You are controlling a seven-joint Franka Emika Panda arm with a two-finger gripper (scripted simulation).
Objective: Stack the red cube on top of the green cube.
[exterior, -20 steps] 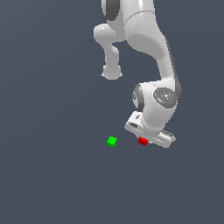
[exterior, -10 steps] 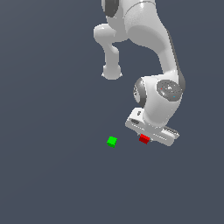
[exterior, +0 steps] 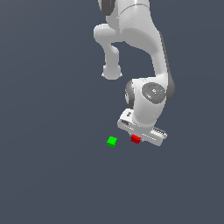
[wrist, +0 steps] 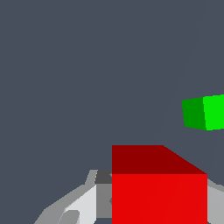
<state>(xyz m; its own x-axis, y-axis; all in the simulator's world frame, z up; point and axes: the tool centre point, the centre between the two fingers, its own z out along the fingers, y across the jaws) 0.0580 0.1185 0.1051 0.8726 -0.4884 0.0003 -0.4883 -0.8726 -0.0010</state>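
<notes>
The red cube (exterior: pixel 135 139) sits between the fingers of my gripper (exterior: pixel 137 141), which is shut on it, under the white hand. In the wrist view the red cube (wrist: pixel 159 188) fills the near centre, with a grey finger (wrist: pixel 81 203) against one side. The green cube (exterior: pixel 112 141) lies on the dark floor a short way towards the exterior view's left of the red cube, apart from it. It also shows in the wrist view (wrist: pixel 204 113), off to one side of the red cube and partly cut by the picture's edge.
The white arm (exterior: pixel 144 52) rises above the hand, with its elbow towards the exterior view's upper middle. The plain dark grey floor (exterior: pixel 52 175) lies all around.
The gripper and the red cube in it have moved towards the exterior view's left, closer to the green cube. The green cube has not moved.
</notes>
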